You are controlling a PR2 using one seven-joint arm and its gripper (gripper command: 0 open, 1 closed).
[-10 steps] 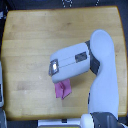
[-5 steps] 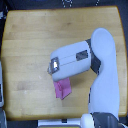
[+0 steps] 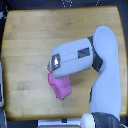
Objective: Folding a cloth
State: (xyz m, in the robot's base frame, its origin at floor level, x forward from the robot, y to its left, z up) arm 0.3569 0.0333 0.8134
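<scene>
gripper (image 3: pixel 54 69) hidden under arm, cloth (image 3: pixel 60 86) just below, on table (image 3: pixel 30 40)

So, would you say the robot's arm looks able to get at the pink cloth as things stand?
Probably yes. The arm already lies over the cloth's upper part, and nothing else on the wooden table stands between them. Its end effector is hidden, so actual contact cannot be confirmed.
</scene>
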